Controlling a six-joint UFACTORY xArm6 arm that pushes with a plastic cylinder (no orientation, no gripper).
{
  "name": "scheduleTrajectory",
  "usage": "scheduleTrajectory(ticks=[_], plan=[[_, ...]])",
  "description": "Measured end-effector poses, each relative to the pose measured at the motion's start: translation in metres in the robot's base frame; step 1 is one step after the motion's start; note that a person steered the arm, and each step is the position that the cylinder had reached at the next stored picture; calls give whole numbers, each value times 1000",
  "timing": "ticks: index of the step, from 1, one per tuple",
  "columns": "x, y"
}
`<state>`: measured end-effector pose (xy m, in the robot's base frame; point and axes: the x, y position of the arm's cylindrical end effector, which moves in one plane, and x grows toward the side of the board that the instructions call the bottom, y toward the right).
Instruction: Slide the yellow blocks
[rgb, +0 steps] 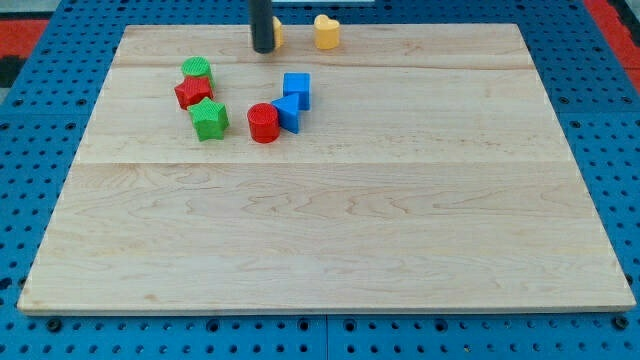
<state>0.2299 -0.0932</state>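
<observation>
Blue pegboard surrounds a pale wooden worktop (330, 240) made of joined planks, seen from above and slightly to the front. Near the view's top edge, my tip (263, 50) rests on the wood, the dark rod rising out of the frame above it. Behind the tip is a yellow block (278, 36), mostly hidden behind the rod, so its shape cannot be made out. Just to the right of that, apart from it, sits a yellow heart-shaped block (327, 32), close to the worktop's top edge.

Below and left of the tip lies a small cluster: a green block (197, 70) touching a red star-shaped block (193, 93) beneath it, with a green star-shaped block (209, 119) just below that. To the right of this group stands a red cylinder (263, 123), touching a blue block (286, 111), and a blue cube (297, 89) sits just above and right of it. Both clusters stand apart from the tip.

No fingers exist on this arm; it ends in the plain rod alone.
</observation>
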Motion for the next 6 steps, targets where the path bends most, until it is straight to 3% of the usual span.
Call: scheduleTrajectory(ticks=[1, 3, 4, 6], plan=[[24, 42], [5, 62], [-25, 57], [-36, 39]])
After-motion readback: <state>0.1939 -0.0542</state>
